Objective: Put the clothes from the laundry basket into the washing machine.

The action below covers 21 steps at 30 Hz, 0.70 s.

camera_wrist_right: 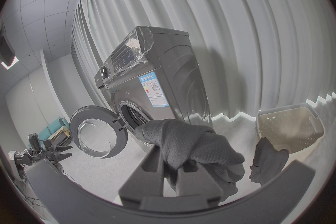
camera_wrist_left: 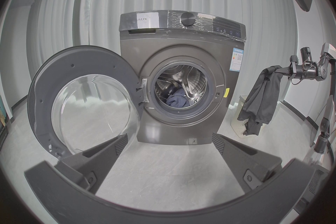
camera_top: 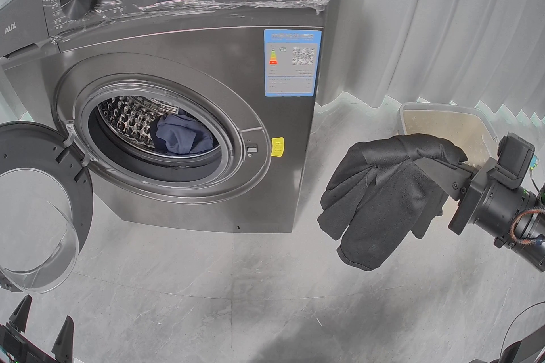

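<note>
in the head view, the washing machine (camera_top: 187, 41) is standing with its door (camera_top: 34, 205) swinging wide open to the robot's left, and a blue garment (camera_top: 184, 134) is lying inside the drum (camera_top: 128, 117). to the right of the machine, the right gripper (camera_top: 440, 165) is pinching a dark grey garment (camera_top: 374, 199), which is hanging in folds above the floor (camera_top: 227, 290), in front of the laundry basket (camera_top: 448, 114). the left gripper (camera_top: 42, 327) is sitting low in the near left corner, fingers parted.

in the left wrist view, the left gripper (camera_wrist_left: 171, 151) is facing the open drum from well back, its fingers spreading wide with nothing between them. the dark grey garment is dangling off to the machine's side, just in front of the basket.

in the right wrist view, the right gripper (camera_wrist_right: 175, 179) is clamping its fingers on a bunched fold of the dark grey garment, while a loose end is hanging near the laundry basket's rim.
</note>
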{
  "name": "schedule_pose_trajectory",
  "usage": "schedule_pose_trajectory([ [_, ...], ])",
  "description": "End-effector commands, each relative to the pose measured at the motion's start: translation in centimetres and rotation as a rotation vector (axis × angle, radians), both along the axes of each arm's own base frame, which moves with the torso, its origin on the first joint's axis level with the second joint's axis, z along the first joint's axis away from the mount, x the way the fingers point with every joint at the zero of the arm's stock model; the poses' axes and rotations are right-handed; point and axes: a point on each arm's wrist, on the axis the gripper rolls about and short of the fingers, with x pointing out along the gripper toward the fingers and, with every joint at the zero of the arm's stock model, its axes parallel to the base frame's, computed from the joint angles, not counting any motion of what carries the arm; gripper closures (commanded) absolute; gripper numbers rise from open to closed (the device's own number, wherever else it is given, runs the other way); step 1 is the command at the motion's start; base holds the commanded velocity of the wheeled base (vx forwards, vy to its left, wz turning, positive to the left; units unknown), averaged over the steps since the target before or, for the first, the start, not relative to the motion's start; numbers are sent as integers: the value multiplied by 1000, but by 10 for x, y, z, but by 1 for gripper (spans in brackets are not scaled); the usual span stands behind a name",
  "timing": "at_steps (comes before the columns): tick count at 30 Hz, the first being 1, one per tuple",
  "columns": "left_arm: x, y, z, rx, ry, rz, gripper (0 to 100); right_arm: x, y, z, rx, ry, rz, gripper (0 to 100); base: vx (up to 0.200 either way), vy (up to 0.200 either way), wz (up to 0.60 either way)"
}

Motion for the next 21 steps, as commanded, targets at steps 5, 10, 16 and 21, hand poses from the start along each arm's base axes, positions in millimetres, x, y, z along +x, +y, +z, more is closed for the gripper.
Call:
schedule_pose_trajectory([
  [5,0,0,-4,0,-4,0,0,0,0,-1,-2,3,1,100,0,80,0],
  [10,0,0,-4,0,-4,0,0,1,1,-1,-2,5,1,100,-80,0,0],
  [16,0,0,-4,-2,-4,0,0,1,1,-1,-1,6,2,100,-200,0,0],
  [21,0,0,-4,-2,-4,0,0,0,1,-2,-1,8,1,100,-40,0,0],
])
